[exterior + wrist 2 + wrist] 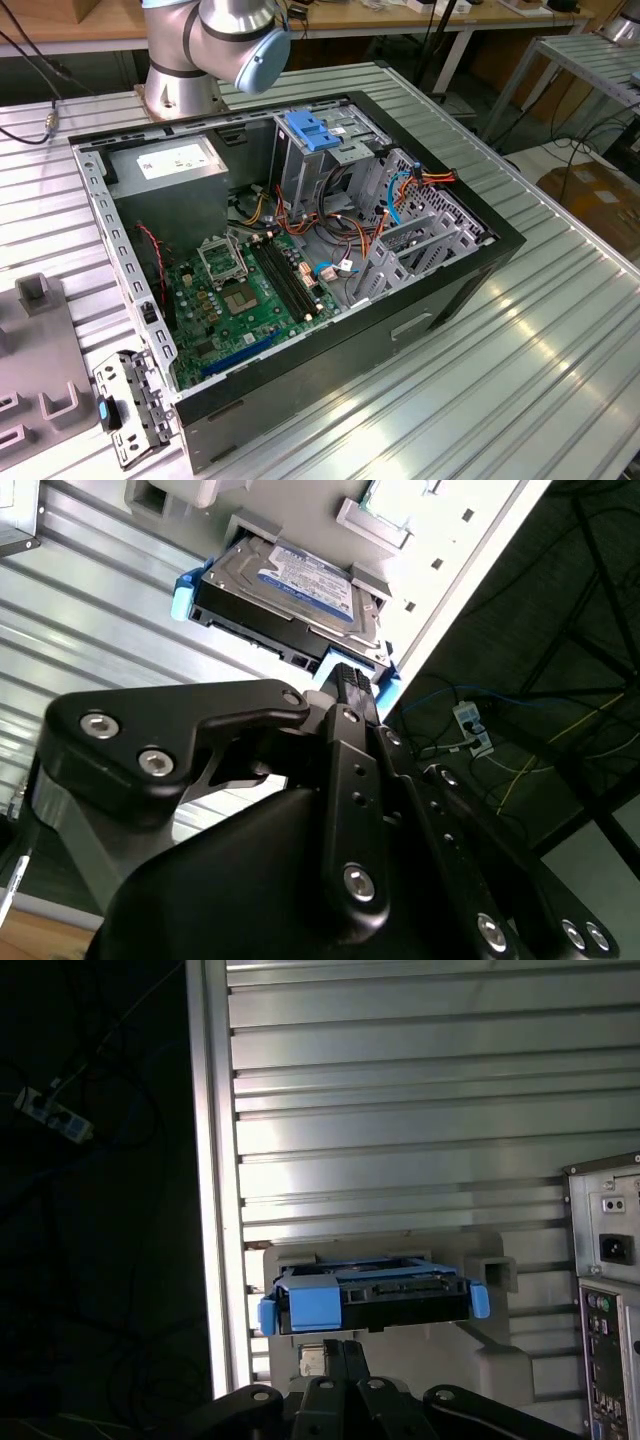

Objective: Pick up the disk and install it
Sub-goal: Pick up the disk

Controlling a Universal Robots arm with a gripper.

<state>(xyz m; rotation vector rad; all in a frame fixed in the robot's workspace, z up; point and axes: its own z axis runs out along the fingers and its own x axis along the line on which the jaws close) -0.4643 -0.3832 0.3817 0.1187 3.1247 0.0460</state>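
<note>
I see the disk [290,585] standing on end in a grey moulded holder [500,1360] near the edge of the ribbed metal bench [420,1110], connector edge up, with its blue rails along both sides. In both wrist views the claw [345,1345] has its two fingers drawn together and points at the disk's connector edge. The tips are just beside the blue rail, though I cannot tell whether they touch it. The disk is not lifted; it sits inside the holder's raised corners.

In the exterior view, the open computer case [480,260] lies on its side in the middle of the bench. The green motherboard [240,300] sits toward the near side, and a tall metal cage with a blue bracket [310,130] on top stands toward the far side. The arm's base [180,85] stands just beyond the case's far corner, at the exterior view's left
</note>
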